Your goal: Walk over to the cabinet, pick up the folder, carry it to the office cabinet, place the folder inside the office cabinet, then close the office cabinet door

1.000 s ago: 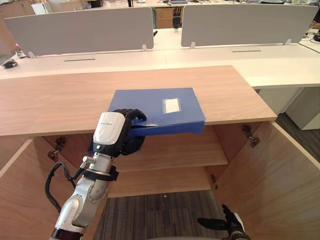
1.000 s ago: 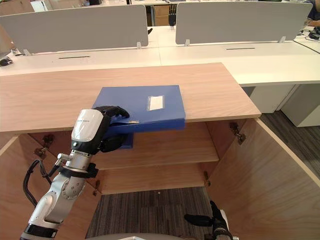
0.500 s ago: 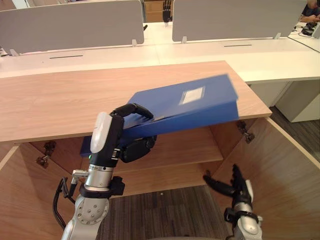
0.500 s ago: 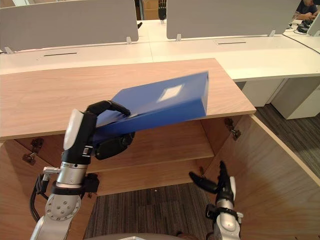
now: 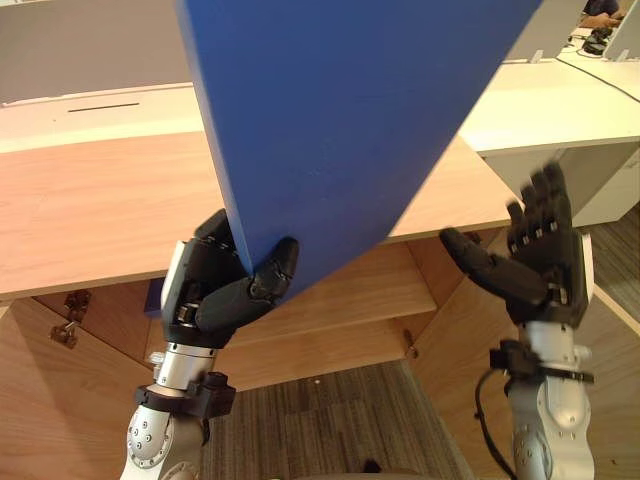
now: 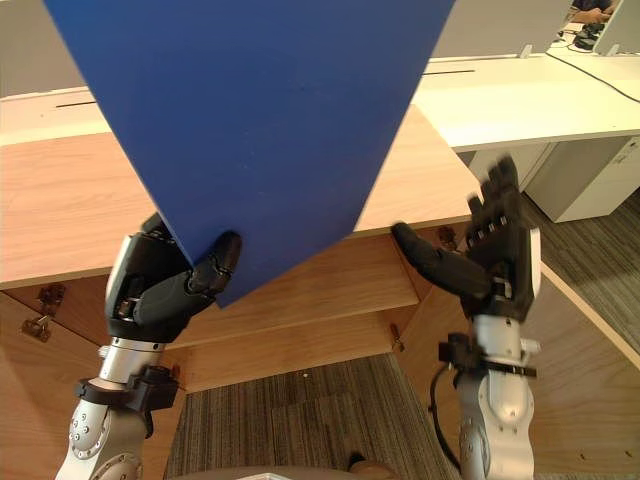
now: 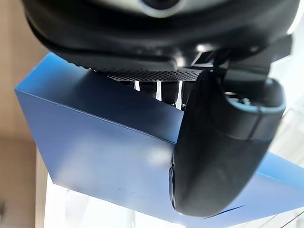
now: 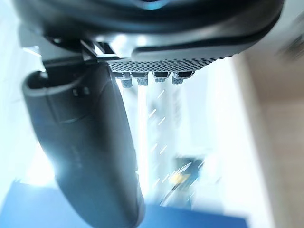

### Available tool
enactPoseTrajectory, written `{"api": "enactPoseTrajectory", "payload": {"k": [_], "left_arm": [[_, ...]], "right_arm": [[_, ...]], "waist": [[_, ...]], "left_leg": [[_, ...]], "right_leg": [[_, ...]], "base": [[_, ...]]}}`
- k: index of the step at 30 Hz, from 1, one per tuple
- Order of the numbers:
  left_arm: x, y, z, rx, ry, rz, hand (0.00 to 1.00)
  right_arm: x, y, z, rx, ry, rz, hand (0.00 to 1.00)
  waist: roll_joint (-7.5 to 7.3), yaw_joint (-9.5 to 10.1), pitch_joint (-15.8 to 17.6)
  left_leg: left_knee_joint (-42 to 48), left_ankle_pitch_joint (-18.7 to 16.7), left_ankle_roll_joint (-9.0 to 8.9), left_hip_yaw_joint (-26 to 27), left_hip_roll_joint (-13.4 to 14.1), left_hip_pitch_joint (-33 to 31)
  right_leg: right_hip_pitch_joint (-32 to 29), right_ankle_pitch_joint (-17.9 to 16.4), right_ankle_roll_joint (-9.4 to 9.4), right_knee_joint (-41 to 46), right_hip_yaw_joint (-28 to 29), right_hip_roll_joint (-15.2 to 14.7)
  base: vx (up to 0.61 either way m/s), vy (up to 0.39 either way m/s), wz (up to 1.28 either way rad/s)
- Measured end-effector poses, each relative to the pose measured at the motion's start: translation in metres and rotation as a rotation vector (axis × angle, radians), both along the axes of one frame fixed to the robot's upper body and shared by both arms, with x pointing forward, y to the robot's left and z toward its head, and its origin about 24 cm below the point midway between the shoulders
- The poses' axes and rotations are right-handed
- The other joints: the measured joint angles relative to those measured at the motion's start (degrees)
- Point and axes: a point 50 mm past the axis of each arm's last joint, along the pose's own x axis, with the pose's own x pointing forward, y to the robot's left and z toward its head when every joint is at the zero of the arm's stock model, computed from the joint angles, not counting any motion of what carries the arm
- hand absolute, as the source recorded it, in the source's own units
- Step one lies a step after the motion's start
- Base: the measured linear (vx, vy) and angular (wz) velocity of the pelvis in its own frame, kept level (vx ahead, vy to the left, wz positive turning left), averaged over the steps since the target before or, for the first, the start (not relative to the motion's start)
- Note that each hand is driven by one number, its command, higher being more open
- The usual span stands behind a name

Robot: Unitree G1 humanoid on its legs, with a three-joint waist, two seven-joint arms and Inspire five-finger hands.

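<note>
Grips flat blue rigid folder (image 5: 340, 120) by near corner in left hand (image 5: 215, 295), tipped high; holds right hand (image 5: 540, 265) spread, apart at right. Risks pivot and slip from one-corner pinch.

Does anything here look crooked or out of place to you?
Yes: the blue folder is tipped up steeply above the wooden cabinet, pinched at one lower corner by the left robot hand alone. The right robot hand is open beside it, not touching.
</note>
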Motion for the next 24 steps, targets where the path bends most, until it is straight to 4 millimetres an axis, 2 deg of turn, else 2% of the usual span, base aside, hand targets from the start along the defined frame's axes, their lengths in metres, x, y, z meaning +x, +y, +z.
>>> {"api": "enactPoseTrajectory", "payload": {"k": [3, 5, 6, 12, 21, 22, 24], "left_arm": [[0.000, -0.004, -0.006, -0.028, 0.042, -0.070, 0.00], [0.001, -0.003, -0.011, -0.050, 0.072, -0.082, 0.00], [0.001, -0.002, -0.014, -0.053, 0.090, -0.089, 0.00], [0.003, 0.006, -0.030, -0.030, 0.192, -0.116, 0.00], [0.005, 0.015, -0.038, 0.033, 0.225, -0.052, 0.00], [0.006, 0.016, -0.036, 0.054, 0.202, -0.017, 1.00], [0.009, 0.018, -0.032, 0.070, 0.157, 0.065, 1.00]], "right_arm": [[0.010, 0.013, 0.017, -0.087, -0.066, 0.119, 1.00], [0.014, 0.019, 0.022, -0.128, -0.076, 0.181, 1.00], [0.016, 0.022, 0.022, -0.146, -0.075, 0.209, 0.00], [0.037, 0.022, 0.008, -0.181, 0.056, 0.320, 0.00], [0.037, 0.022, 0.003, -0.199, 0.096, 0.411, 0.00], [0.036, 0.025, 0.003, -0.193, 0.087, 0.425, 0.00], [0.033, 0.036, 0.004, -0.164, 0.053, 0.447, 0.00]], "waist": [[0.01, 0.21, -0.01], [0.01, 0.22, -0.01], [0.01, 0.20, -0.01], [0.06, 0.48, -0.05], [0.16, 1.40, -0.17], [0.17, 1.54, -0.18], [0.21, 2.09, -0.21]], "left_leg": [[0.12, 0.00, 0.00, -0.02, 0.02, 0.00], [0.21, 0.00, 0.00, -0.02, 0.01, 0.01], [0.24, 0.00, 0.01, -0.02, 0.01, 0.00], [0.34, 0.04, 0.04, -0.25, -0.07, -0.10], [0.32, 0.34, 0.39, -2.37, -0.32, -1.10], [0.26, 0.52, 0.48, -2.95, -0.48, -1.33], [0.22, 0.74, 0.60, -3.60, -0.66, -1.68]], "right_leg": [[-0.01, 0.01, 0.01, 0.20, -0.01, 0.00], [0.00, 0.02, 0.02, 0.28, 0.00, -0.01], [0.00, 0.03, 0.04, 0.30, 0.00, -0.03], [0.13, 0.14, 0.18, 0.31, -0.27, -0.13], [0.26, 0.13, 0.18, 0.23, -2.31, -0.58], [0.26, 0.13, 0.18, 0.22, -2.78, -0.74], [0.26, 0.13, 0.18, 0.18, -3.51, -0.99]], "base": [[-0.04, -0.025, 0.01], [-0.04, -0.019, 0.00], [-0.04, -0.020, 0.00], [-0.04, -0.022, 0.02], [-0.02, -0.023, 0.12], [-0.03, -0.019, 0.24], [-0.03, -0.018, 0.19]]}}
